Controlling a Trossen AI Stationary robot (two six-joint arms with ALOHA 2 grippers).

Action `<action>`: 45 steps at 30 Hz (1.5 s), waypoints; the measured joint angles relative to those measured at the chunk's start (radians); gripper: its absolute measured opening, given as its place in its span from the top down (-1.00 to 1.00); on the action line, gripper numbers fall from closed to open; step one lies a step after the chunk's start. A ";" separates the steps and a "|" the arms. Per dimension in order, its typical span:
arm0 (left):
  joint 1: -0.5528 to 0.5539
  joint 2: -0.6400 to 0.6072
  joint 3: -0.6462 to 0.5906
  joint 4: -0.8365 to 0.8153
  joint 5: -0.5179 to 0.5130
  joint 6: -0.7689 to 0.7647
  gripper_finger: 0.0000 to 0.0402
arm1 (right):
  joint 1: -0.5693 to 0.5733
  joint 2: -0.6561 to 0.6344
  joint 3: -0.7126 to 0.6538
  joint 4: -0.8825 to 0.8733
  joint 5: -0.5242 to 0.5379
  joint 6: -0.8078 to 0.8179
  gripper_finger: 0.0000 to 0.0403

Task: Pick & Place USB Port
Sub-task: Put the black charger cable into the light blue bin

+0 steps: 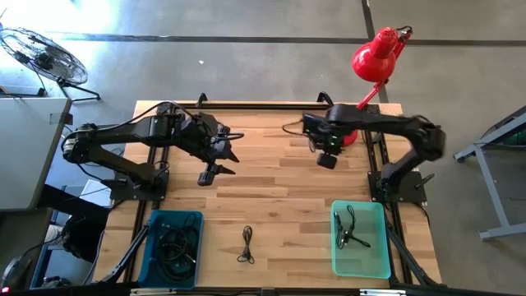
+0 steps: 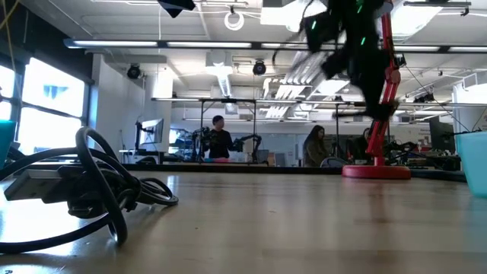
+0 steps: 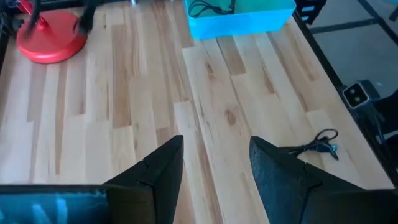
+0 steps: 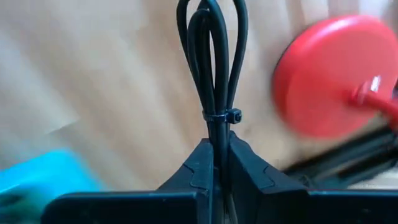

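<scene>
- Pale wooden table (image 1: 279, 205) of butcher-block strips with visible grain, framed by dark rails, standing on a smooth grey concrete floor; the low view looks past it into a large workshop where people stand at distant benches.
- Right gripper (image 4: 217, 163): raised above the far right part of the table, beside the red lamp; its two dark, stepped fingers are pressed together on a bundled USB cable (image 4: 212, 68), a glossy black cord folded into long narrow loops and cinched by a thin cable tie.
- Left gripper (image 3: 214, 165): raised over the far left part of the table; its wedge-shaped dark fingers stand apart with bare wood between them and hold nothing.
- Second coiled cable (image 1: 247, 244): small, black, lying loose on the wood near the front edge, between the two bins; in the low view it looms as thick rubbery loops.
- Blue bin (image 1: 154, 247): rectangular plastic, near left, holding tangled black cables.
- Green bin (image 1: 378, 247): translucent rectangular plastic, near right, holding one dark cable.
- Red lamp (image 1: 376, 57): glossy rounded shade on a jointed arm; flat round red base at the far right.
</scene>
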 joint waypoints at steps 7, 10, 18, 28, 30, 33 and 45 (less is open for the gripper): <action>0.000 0.000 0.000 -0.021 -0.010 0.049 0.11 | 0.378 -0.303 0.089 -0.124 -0.211 0.639 0.89; 0.000 0.001 0.000 -0.021 -0.009 0.028 0.11 | 0.634 -0.393 0.081 -0.090 -0.193 1.016 0.89; -0.040 0.028 -0.002 -0.055 0.035 0.038 0.11 | 1.132 -0.348 -0.083 0.134 -0.132 1.676 0.89; -0.192 0.149 0.000 -0.128 0.060 0.222 0.11 | 1.178 -0.258 -0.397 0.595 -0.209 1.819 0.78; -0.212 0.176 0.000 -0.192 0.058 0.266 0.11 | 1.174 -0.253 -0.446 0.672 -0.200 1.840 0.63; -0.234 0.221 0.000 -0.267 0.058 0.329 0.11 | 1.160 -0.253 -0.499 0.767 -0.170 1.835 0.39; -0.290 0.311 0.000 -0.289 0.075 0.522 0.11 | 1.060 -0.340 -0.515 0.860 -0.099 1.699 0.01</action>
